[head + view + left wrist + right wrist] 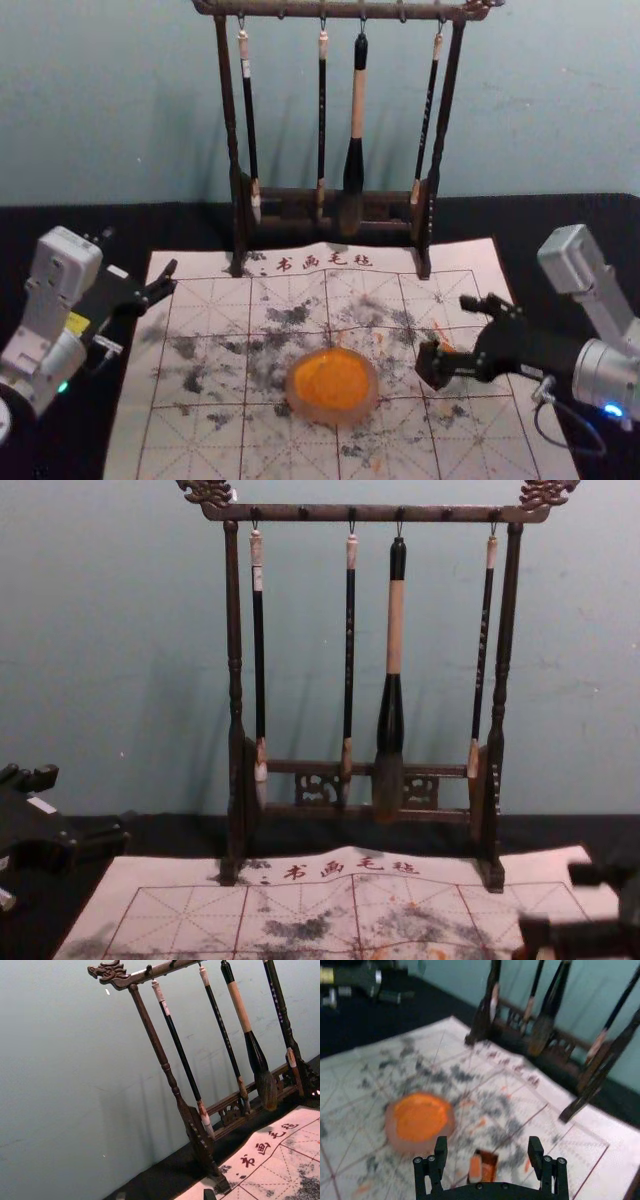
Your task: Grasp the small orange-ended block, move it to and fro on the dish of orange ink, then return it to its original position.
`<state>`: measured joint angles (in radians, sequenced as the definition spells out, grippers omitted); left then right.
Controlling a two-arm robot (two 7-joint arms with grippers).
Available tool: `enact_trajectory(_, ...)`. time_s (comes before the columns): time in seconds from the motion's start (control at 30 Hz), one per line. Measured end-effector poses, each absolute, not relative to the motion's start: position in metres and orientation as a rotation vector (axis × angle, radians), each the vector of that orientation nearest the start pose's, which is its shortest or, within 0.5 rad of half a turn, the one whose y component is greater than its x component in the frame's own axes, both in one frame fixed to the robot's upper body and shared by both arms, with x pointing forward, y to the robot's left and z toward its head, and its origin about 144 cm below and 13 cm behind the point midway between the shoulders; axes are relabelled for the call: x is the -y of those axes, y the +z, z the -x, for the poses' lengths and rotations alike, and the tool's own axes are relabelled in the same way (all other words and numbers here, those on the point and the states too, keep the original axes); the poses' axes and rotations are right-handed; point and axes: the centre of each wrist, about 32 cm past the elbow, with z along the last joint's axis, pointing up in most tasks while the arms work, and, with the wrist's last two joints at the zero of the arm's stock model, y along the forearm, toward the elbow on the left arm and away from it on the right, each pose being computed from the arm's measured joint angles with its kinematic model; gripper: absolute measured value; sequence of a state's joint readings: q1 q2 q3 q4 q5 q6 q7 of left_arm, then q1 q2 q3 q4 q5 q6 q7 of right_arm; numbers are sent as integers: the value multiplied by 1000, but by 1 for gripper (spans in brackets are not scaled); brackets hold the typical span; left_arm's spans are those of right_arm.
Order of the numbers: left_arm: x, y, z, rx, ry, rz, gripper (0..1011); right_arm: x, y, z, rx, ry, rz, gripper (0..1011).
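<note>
Two hands out by the calligraphy mat point(130, 432), head view: right hand point(450, 335) reaching in at about 2 o'clock from the dish of orange ink point(334, 416); the small orange-ended block point(446, 348) sits in the same direction, at that hand's fingers; left hand point(167, 279) idle at 10 o'clock from the dish.

Left wrist view: brush rack point(165, 1065) and part of the mat; tips of the left hand's fingers well apart, nothing between them; no share in the job, by my reading.

Right wrist view: right hand wide open, nothing held; block resting on the mat between its fingers, clear of both; dish near the block, but apart from it.

Chest view: left hand at 8 to 9 o'clock from the rack; right hand at 4, low down, fingers parted.

Progress, as judged: no grasp at present; probably all left to do, namely close on the block, work it to and fro on the ink, put it back; a finished return could look alike, so cannot be certain.
</note>
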<state>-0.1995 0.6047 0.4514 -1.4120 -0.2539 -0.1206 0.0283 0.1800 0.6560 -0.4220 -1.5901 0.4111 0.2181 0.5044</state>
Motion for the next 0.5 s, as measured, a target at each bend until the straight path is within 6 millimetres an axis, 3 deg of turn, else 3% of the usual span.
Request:
enact_trajectory(0.27, -310, 1140, -489, 285, 1248, -304, 1001, 302, 1186, -472, 16, -920, 174, 1000)
enact_trajectory(0.5, -310, 1140, -489, 285, 1248, -304, 1001, 303, 1174, -463, 59, -1104, 118, 1000)
